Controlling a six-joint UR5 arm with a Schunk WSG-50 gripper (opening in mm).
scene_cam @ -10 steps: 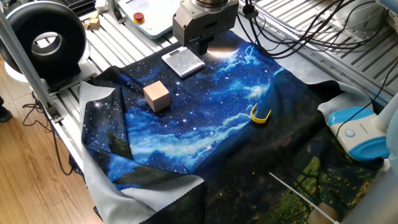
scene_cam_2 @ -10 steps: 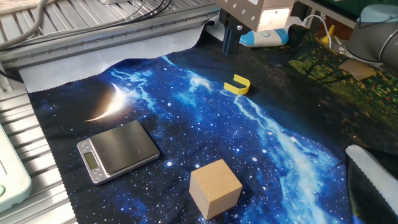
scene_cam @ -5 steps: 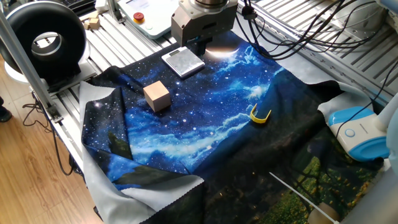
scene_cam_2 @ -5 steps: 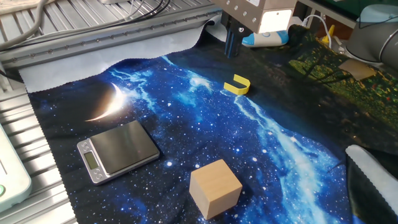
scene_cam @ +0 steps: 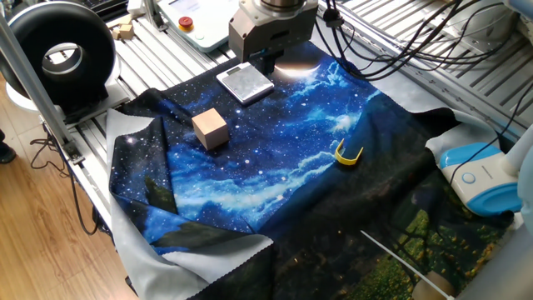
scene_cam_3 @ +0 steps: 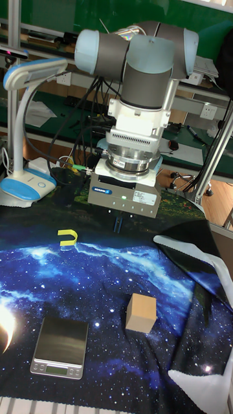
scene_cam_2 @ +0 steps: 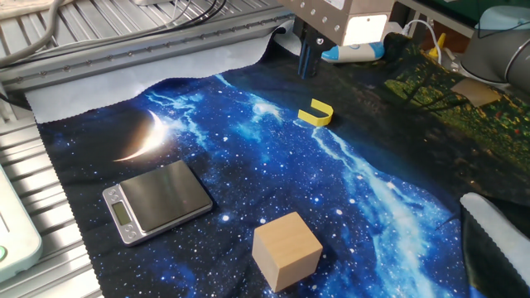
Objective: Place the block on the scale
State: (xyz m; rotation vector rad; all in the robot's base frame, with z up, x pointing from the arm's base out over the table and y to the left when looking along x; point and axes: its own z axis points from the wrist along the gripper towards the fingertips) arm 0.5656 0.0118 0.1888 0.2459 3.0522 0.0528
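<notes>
The block [scene_cam: 210,128] is a plain tan wooden cube resting on the blue galaxy cloth, also visible as the block [scene_cam_2: 286,250] and the block [scene_cam_3: 141,312]. The scale [scene_cam: 246,82], flat with a silvery top, lies on the same cloth a short way from the cube; it shows again as the scale [scene_cam_2: 157,201] and the scale [scene_cam_3: 59,346]. My gripper [scene_cam_3: 117,224] hangs above the cloth, well apart from both, its dark fingers pressed together around nothing. The other views show the gripper [scene_cam_2: 308,56] [scene_cam: 268,60] at the top of the frame.
A small yellow curved piece [scene_cam_2: 315,112] lies on the cloth below the gripper. A blue and white lamp base [scene_cam: 479,179] stands off the cloth's corner. A white panel with a red button [scene_cam: 196,18] and a black ring [scene_cam: 58,54] sit beyond the scale. Cables trail over the metal table.
The gripper has drifted very slightly sideways. The block, the scale and the yellow piece have not moved.
</notes>
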